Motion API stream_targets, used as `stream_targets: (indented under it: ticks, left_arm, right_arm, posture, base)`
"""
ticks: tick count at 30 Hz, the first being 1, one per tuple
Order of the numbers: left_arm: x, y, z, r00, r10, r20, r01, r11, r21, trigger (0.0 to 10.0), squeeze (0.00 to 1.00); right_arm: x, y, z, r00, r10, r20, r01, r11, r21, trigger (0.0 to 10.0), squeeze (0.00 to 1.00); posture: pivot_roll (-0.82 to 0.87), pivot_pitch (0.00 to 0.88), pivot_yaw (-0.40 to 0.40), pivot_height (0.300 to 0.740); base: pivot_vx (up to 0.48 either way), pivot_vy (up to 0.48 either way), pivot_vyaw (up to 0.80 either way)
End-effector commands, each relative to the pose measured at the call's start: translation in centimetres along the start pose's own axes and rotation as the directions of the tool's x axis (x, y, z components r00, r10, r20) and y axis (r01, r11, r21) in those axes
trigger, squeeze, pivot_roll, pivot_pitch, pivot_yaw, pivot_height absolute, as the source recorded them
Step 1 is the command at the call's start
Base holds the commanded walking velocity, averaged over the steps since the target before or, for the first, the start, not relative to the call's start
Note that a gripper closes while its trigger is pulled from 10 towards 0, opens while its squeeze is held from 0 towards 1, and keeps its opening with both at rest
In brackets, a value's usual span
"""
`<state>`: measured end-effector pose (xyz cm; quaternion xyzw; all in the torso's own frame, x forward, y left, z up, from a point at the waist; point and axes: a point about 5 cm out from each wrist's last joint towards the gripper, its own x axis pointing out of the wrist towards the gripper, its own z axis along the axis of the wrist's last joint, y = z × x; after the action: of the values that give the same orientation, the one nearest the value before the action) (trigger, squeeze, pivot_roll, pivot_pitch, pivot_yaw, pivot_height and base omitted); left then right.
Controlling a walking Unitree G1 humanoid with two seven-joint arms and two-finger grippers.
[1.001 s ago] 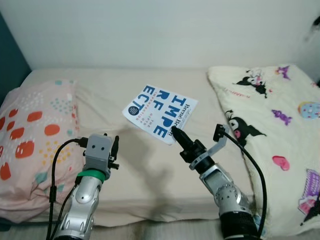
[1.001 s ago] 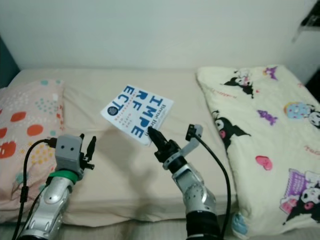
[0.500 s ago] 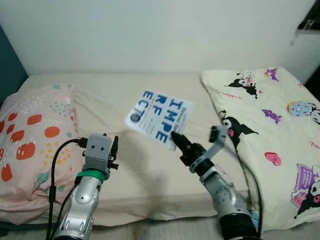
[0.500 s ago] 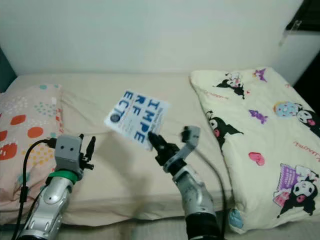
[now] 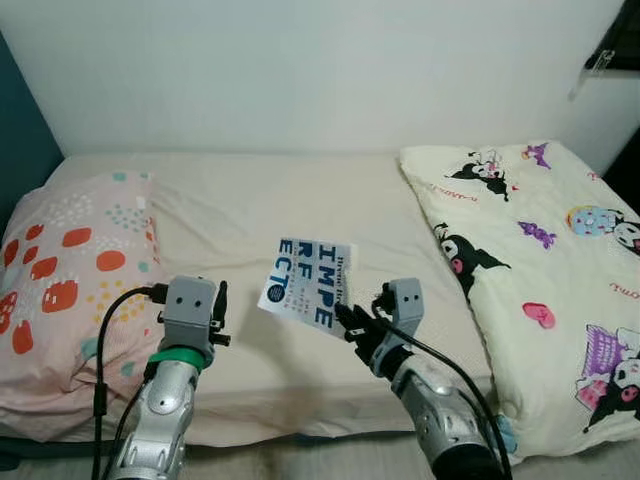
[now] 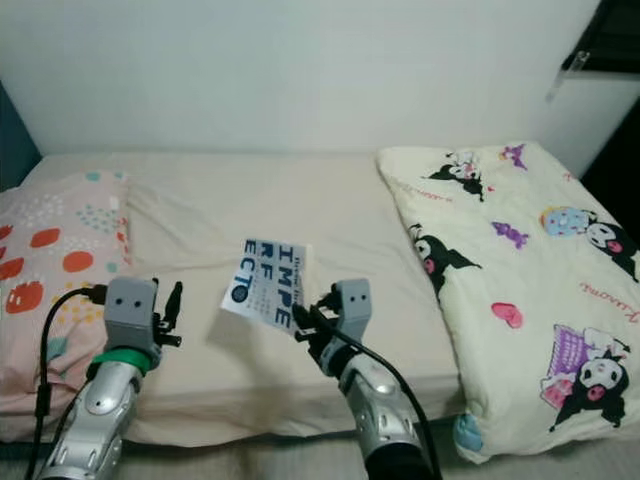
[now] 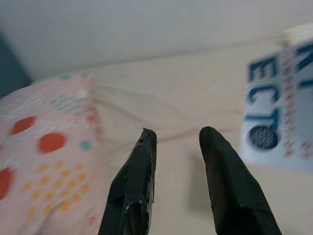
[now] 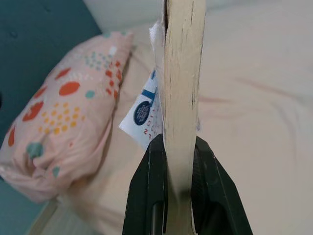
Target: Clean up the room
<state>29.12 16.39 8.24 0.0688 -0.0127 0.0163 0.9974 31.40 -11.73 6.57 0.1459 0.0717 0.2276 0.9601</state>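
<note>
Book (image 5: 305, 283) in white with big blue lettering is held up off the bed (image 5: 260, 210), pinched at its lower edge by the right claw (image 5: 345, 318), whose two black fingers (image 8: 155, 196) press on either side of the closed pages in the right wrist view. Its cover reads "IMPE / RF / ECT" in stacked blue capitals, with a dark blue round seal below the letters; smaller lines of print run along the spine edge but are too small to read. It hangs above the front middle of the beige sheet, between the two arms and tilted on its corner. At the robot's left, the left claw (image 7: 175, 139) hovers above the sheet with its fingers apart and nothing between them; in its wrist view the blurred "ECT" and the seal show just beside one finger. Near the left arm lies a pink pillow (image 5: 70, 260) dotted with red, orange and teal spots. On the robot's right, a cream blanket (image 5: 540, 260) printed with small black cartoon figures, purple shapes and pink hearts covers that end of the bed. Behind the bed rises a plain white wall (image 5: 320, 70).
</note>
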Motion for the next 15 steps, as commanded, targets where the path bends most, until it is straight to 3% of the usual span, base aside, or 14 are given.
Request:
stream_targets:
  ticks: [1,4,8,15]
  left_arm:
    - [-0.32,-0.03,-0.89,0.999,0.006,-0.045,-0.006,1.000,-0.007,10.0,0.00]
    - [-0.31,-0.05,-0.88,0.999,0.009,-0.046,-0.010,1.000,-0.015,10.0,0.00]
    - [-0.39,0.26,-0.94,0.998,0.036,-0.053,-0.038,0.999,-0.039,10.0,0.00]
    - [-0.50,0.38,-1.04,0.998,0.038,-0.056,-0.040,0.999,-0.037,10.0,0.00]
  right_arm:
    - [0.52,0.25,0.71,0.999,0.006,0.049,-0.006,1.000,-0.006,10.0,0.00]
    - [0.59,0.18,0.73,0.998,-0.002,0.059,0.001,1.000,0.016,10.0,0.00]
    - [0.62,0.09,0.83,0.997,-0.011,0.075,0.006,0.997,0.071,10.0,0.00]
    - [0.77,0.13,0.84,0.997,-0.012,0.078,0.006,0.997,0.073,10.0,0.00]
  posture:
    - [0.04,0.000,-0.001,0.740]
    - [0.04,0.000,-0.003,0.740]
    - [0.04,0.000,-0.009,0.740]
    - [0.05,0.000,-0.012,0.740]
  base:
    - [0.000,-0.480,0.80]
    - [0.000,-0.480,0.80]
    - [0.000,0.000,0.00]
    - [0.000,0.000,0.00]
